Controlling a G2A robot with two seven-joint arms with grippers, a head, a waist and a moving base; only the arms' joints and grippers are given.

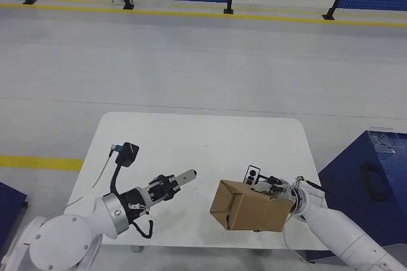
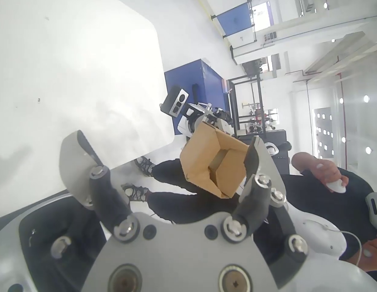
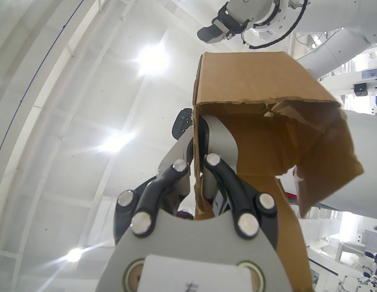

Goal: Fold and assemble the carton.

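Observation:
A brown carton hangs tilted above the table's front right part, with one open end turned toward the left arm. My right gripper holds it from the right side. In the right wrist view that gripper is shut on a side wall of the carton, one finger inside and one outside, with loose flaps hanging beside it. My left gripper hovers over the table left of the carton, apart from it. In its own view the left gripper stands open, with the carton farther off and inner flaps folded inside.
The white table has rounded corners, and its front edge lies close under both arms. A blue cabinet stands just off the table's right side. Bare tabletop lies behind the grippers.

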